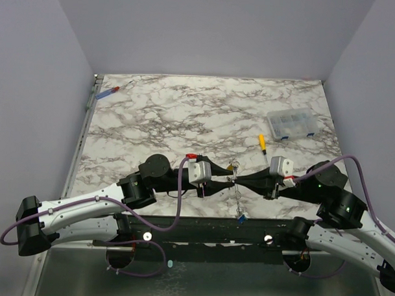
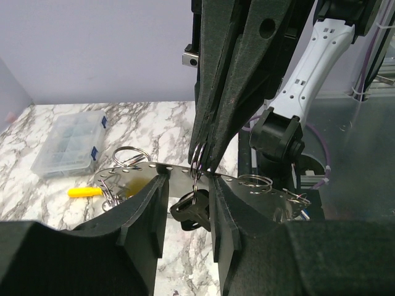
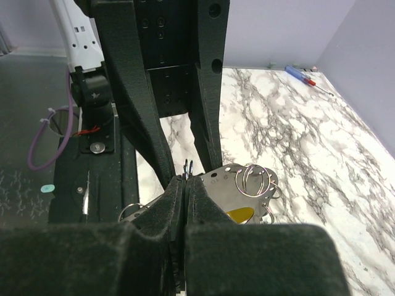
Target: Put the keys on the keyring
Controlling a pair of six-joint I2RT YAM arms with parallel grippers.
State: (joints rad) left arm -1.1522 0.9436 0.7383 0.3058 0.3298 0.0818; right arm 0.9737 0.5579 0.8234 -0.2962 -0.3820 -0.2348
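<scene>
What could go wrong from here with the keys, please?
The right fingers grip the perforated strip only by a split ring, so it could twist or slip. The left fingers straddle the dark key with no clear clamp; it may swing away. The blue-capped key hangs by the near edge of the table; dropped, it could fall off.

On my left gripper [image 2: 188,185] the fingers [image 2: 145,216]: matt black, grainy plastic. Perforated strip [image 2: 231,182], split rings [image 3: 253,180]: shiny bare metal. Tabletop [image 1: 185,115]: smooth, marble-look. Far-right box [image 1: 290,123]: clear plastic. Screwdriver handle [image 2: 84,192]: glossy yellow plastic.
</scene>
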